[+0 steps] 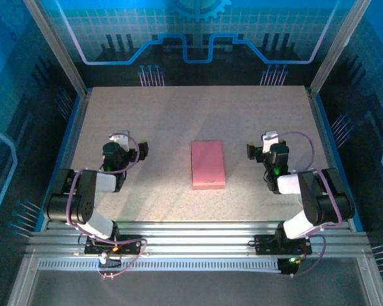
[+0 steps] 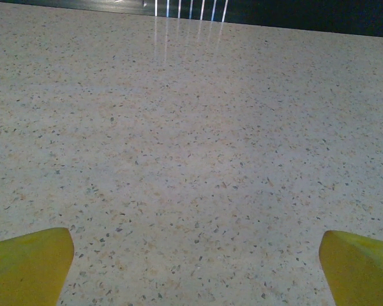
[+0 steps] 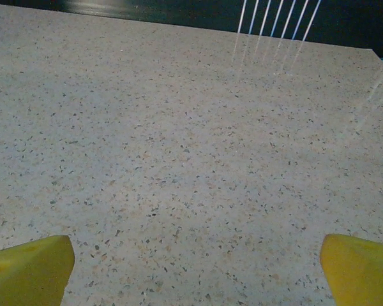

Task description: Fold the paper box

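On the table, pink paper box, lying flat

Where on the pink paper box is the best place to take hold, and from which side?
Probably a long side edge. The paper box lies flat, its long sides facing the open left gripper and the open right gripper. Each could come in low from its own side and pinch an edge; the flat top gives nothing to close on.
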{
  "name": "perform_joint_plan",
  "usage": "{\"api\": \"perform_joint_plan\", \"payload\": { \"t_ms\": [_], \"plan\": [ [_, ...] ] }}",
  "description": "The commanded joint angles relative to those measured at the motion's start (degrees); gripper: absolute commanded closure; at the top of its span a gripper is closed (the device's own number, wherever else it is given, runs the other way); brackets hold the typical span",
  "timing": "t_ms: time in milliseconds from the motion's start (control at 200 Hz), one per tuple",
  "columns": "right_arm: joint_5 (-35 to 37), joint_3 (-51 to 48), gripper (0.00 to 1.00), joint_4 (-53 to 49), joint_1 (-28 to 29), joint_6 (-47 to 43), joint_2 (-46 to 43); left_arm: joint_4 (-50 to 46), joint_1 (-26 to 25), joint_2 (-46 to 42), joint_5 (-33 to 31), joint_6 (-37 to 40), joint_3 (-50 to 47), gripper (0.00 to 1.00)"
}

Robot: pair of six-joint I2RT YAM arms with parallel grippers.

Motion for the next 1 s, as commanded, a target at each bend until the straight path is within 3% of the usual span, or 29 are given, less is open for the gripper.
{"api": "perform_joint_plan", "payload": {
  "t_ms": [0,190,310,440,996],
  "plan": [
    [0.8,-0.2,0.0,3.6,-0.7,1.1,0.2,2.1,0.3,0.0,0.9,0.9,-0.1,0.01],
    [0.5,-0.9,0.0,4.6,-0.9,1.3,0.0,2.1,0.3,0.0,0.9,0.9,-0.1,0.01],
    [-6.0,-5.1,0.0,12.4,-2.8,1.3,-0.2,2.1,0.3,-0.1,0.8,0.9,-0.1,0.01],
    [-11.0,0.6,0.0,1.8,-2.9,-0.6,0.0,2.1,0.3,0.0,0.9,0.9,-0.1,0.0],
    [-9.8,1.1,0.0,0.8,-2.8,-0.2,0.1,2.1,0.3,0.0,0.8,0.9,-0.1,0.01]
  ]
}}
